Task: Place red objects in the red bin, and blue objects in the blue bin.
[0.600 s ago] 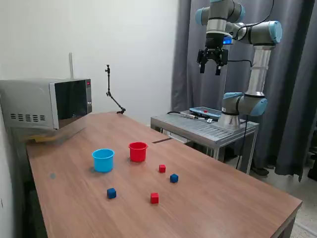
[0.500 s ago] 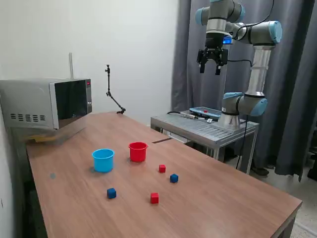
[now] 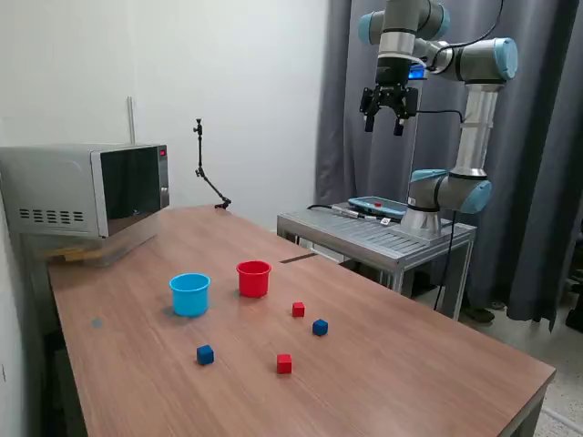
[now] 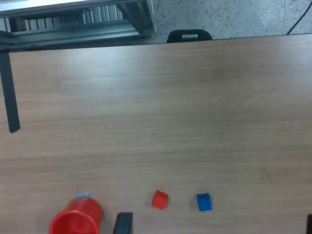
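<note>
On the wooden table (image 3: 392,364) stand a red cup (image 3: 253,278) and a light blue cup (image 3: 189,294), side by side. Two red cubes (image 3: 298,309) (image 3: 284,363) and two dark blue cubes (image 3: 320,327) (image 3: 205,354) lie scattered in front of them. My gripper (image 3: 383,122) hangs high above the far side of the table, open and empty, far from all of them. The wrist view shows the red cup (image 4: 75,223), a red cube (image 4: 160,200) and a blue cube (image 4: 204,202) from high above; the light blue cup is out of its view.
A microwave (image 3: 86,188) sits at the table's far corner on the exterior view's left. A thin black stand (image 3: 208,173) rises at the back edge. A metal cart (image 3: 378,237) holding the arm's base (image 3: 442,196) stands behind the table, before dark curtains.
The gripper has risen slightly and shifted a little toward the exterior view's left. The cups and cubes have not moved.
</note>
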{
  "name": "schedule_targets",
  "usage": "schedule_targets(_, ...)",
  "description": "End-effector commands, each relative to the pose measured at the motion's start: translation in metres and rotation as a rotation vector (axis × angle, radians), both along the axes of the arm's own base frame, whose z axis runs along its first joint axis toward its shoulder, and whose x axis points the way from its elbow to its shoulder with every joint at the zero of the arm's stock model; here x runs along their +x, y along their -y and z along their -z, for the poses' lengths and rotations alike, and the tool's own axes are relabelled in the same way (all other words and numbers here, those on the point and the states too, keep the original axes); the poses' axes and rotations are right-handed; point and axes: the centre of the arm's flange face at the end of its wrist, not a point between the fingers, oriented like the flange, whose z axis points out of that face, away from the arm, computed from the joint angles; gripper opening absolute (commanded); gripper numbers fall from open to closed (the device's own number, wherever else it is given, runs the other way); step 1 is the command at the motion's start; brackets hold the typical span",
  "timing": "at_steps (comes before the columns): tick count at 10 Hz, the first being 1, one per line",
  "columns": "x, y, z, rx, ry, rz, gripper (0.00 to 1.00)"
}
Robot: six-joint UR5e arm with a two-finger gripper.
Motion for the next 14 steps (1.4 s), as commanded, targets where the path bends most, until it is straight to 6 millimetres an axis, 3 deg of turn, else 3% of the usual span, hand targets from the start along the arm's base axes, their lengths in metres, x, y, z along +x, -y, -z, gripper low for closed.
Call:
schedule_targets(1, -0.0012, 0.0001, -0.0016, 0.001, -0.006, -0.001, 1.00)
schedule_targets(14, -0.0045, -0.0008, -0.0046, 0.010, -0.040, 0.004, 1.00)
